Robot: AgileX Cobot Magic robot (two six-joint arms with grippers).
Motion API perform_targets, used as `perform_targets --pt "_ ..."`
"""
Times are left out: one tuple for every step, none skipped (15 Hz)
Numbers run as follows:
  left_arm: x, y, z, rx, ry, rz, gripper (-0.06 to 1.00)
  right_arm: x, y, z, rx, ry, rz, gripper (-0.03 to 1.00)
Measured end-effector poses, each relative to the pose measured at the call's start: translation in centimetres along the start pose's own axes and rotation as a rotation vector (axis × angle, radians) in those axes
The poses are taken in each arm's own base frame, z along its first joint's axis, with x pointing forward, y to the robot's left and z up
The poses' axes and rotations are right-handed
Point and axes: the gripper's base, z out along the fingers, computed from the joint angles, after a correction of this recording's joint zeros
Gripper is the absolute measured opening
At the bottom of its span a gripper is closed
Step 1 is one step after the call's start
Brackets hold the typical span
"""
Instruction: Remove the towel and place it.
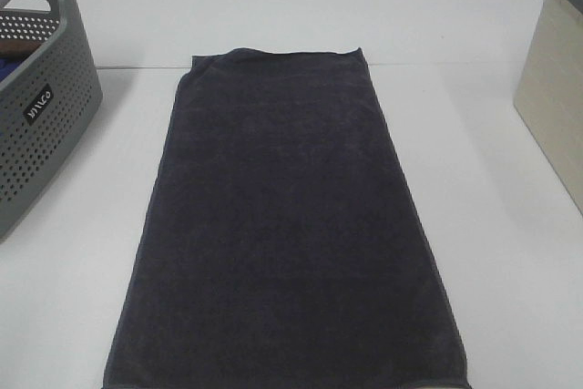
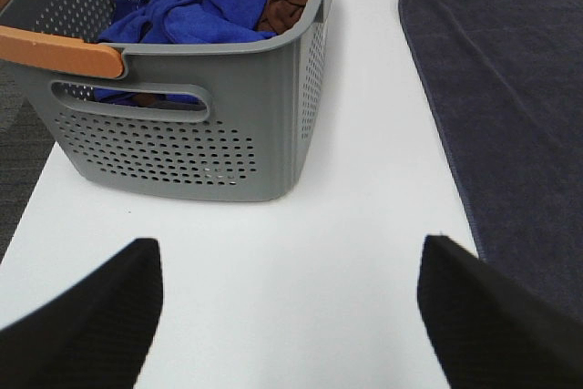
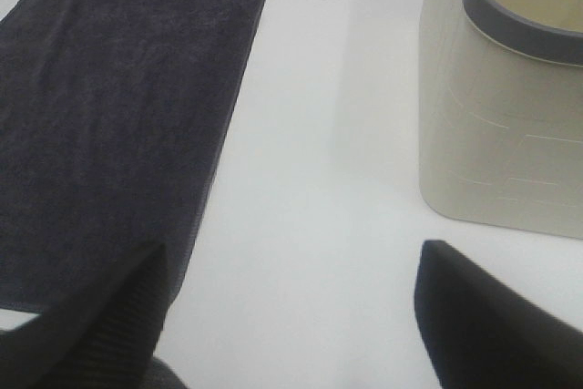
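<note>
Towel spread flat on the table, both grippers empty and apart from it.

The towel (image 1: 287, 225) lies fully unfolded in the middle of the white table (image 1: 510, 252), between the grey basket (image 1: 41, 107) with the blue cloth (image 2: 178, 11) and the beige bin (image 1: 556, 88). The left gripper (image 2: 291, 316) hovers with jaws wide over bare table just beside the towel's edge; the right gripper (image 3: 287, 316) is also wide, holding nothing. I judge the towel is already out and laid down. A next move would probably call for catching a hem.
</note>
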Motion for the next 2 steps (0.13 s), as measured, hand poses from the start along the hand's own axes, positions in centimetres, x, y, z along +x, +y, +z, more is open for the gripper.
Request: perform_targets --pt "0.0 0.0 0.0 0.0 0.0 0.0 0.73 0.0 0.0 0.0 0.0 0.0 0.0 0.73" --pt "0.0 0.0 0.0 0.0 0.0 0.0 0.73 0.0 0.0 0.0 0.0 0.0 0.0 0.73"
